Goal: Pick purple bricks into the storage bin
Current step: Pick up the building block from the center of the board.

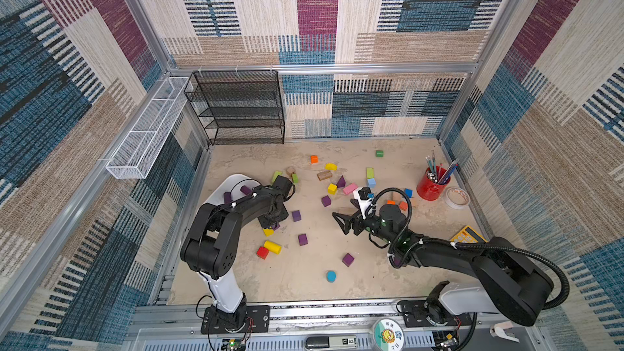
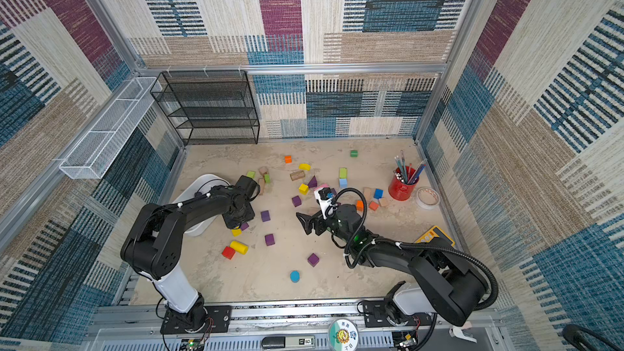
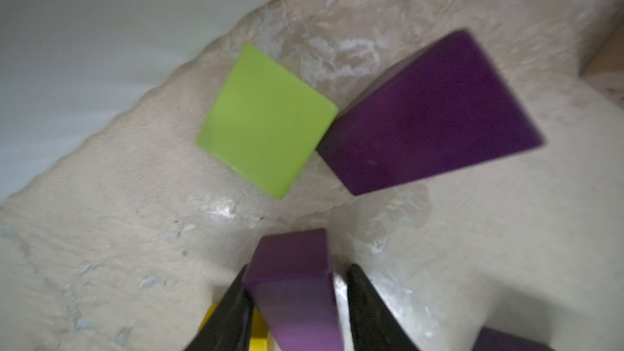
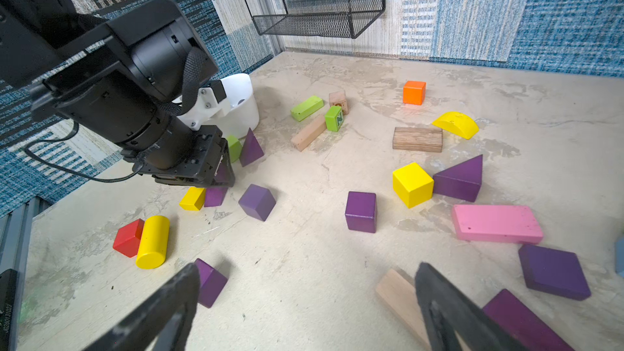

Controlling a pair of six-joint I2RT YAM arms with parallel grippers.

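Eight purple bricks (image 4: 360, 211) show in the right wrist view, four yellow blocks (image 4: 412, 184), one pink bar (image 4: 496, 223), one storage bin (image 4: 245, 113).

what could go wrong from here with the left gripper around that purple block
1. The yellow block lies right beside the purple block, next to one finger of the left gripper; it may get pinched or dragged along.
2. A thin gap shows between the block and the other finger, so the block might twist or slip when lifted.
3. The green block and purple wedge lie between the gripper and the storage bin; a low carry could knock them.
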